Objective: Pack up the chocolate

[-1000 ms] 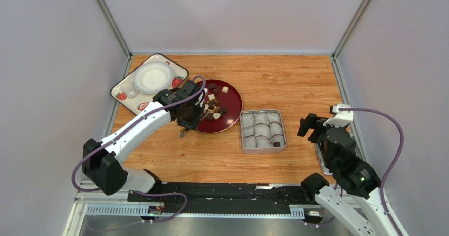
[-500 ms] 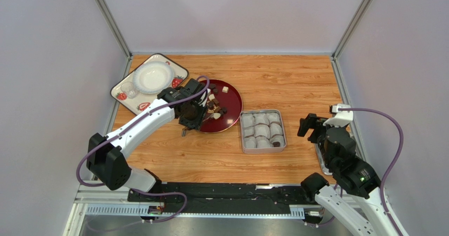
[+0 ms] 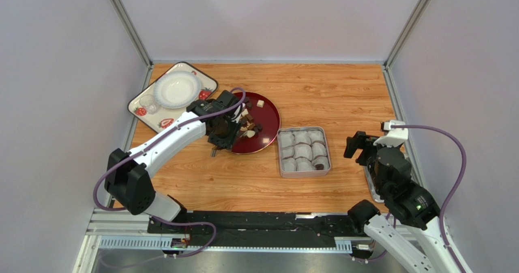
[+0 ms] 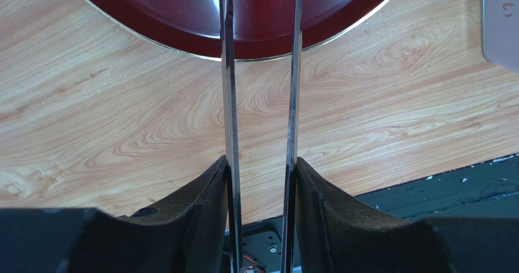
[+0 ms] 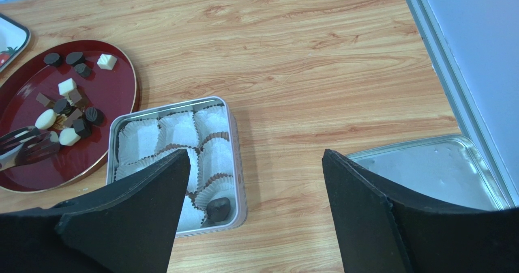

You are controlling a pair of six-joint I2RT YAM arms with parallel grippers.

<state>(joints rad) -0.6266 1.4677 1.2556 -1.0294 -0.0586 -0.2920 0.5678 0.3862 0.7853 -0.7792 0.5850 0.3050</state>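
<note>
At the rim of the red plate (image 3: pixel 271 118), the left gripper (image 4: pixel 260 169) clamps tongs (image 4: pixel 227 90) by the chocolate (image 5: pixel 91 115); the right gripper (image 5: pixel 254 157) hangs spread apart near the tin (image 5: pixel 236 163).

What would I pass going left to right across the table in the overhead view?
First the strawberry tray → red plate with the chocolate → grey tin → right gripper. The left gripper, holding tweezers, overlaps the plate, so I skip it.
</note>
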